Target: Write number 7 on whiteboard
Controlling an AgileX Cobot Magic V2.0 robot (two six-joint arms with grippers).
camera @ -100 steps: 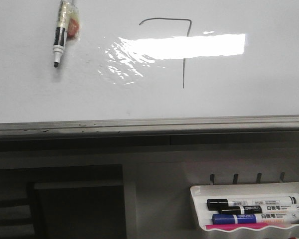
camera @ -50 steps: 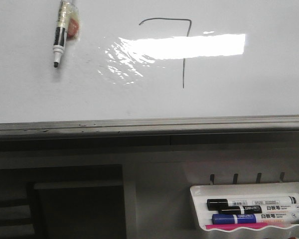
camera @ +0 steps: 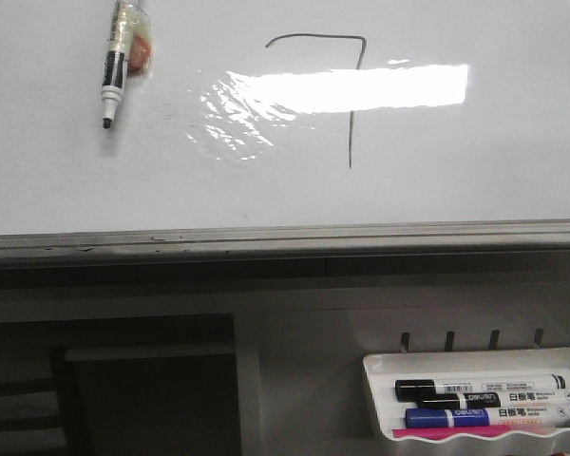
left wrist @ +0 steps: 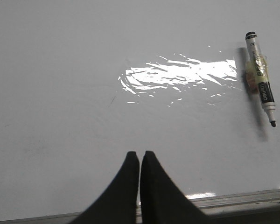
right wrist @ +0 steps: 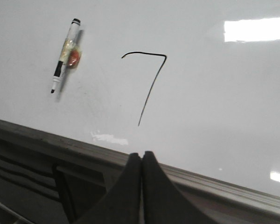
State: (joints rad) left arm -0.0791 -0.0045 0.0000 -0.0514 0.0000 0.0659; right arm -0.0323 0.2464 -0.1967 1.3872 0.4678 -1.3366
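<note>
The whiteboard [camera: 57, 180] fills the upper front view, with a grey frame edge along its lower side. A dark hand-drawn number 7 [camera: 350, 104] is on it; it also shows in the right wrist view [right wrist: 151, 84]. A black-and-white marker [camera: 114, 71] with tape and an orange blob lies on the board at the left; it also shows in the left wrist view [left wrist: 261, 79] and the right wrist view [right wrist: 65, 56]. My left gripper [left wrist: 139, 154] is shut and empty over bare board. My right gripper [right wrist: 142, 155] is shut and empty over the frame edge. Neither gripper shows in the front view.
A small white marker tray [camera: 380, 380] hangs below the board at the lower right, holding several markers [camera: 484, 399]. A dark recess [camera: 142, 389] lies below the board at the left. Bright glare [camera: 342, 90] crosses the board.
</note>
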